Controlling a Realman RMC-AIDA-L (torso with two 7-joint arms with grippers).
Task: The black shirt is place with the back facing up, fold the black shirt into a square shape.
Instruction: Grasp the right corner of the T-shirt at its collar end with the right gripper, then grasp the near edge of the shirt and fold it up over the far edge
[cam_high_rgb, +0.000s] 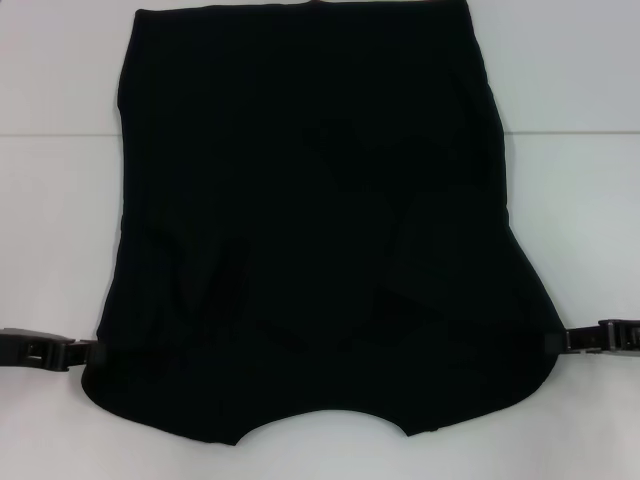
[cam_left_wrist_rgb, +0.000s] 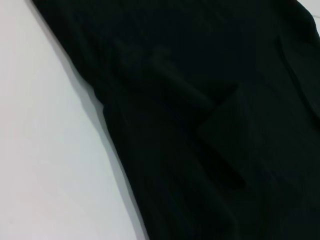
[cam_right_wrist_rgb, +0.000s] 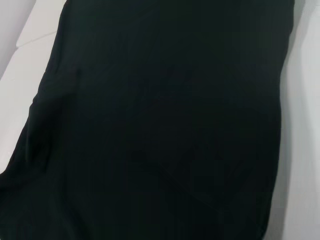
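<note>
The black shirt (cam_high_rgb: 310, 230) is spread flat on the white table (cam_high_rgb: 60, 200), neckline nearest the robot, with both sleeves already folded inward over the body. The left gripper (cam_high_rgb: 62, 352) is seen at the shirt's left shoulder edge and the right gripper (cam_high_rgb: 580, 338) at its right shoulder edge, the cloth stretched between them. The left jaws are nearly shut, most likely clamped on the fabric, but whether the right jaws are apart or clamped on it cannot be told, since their tips are lost against the black cloth.

The lengthwise fold is judged to be in hand: the collar end should next be gripped evenly at both edges and carried away toward the far hem.

Only the head view shows the grippers. The left wrist view alone shows a folded flap (cam_left_wrist_rgb: 220, 125) clearly; the right wrist view shows mostly smooth cloth.
</note>
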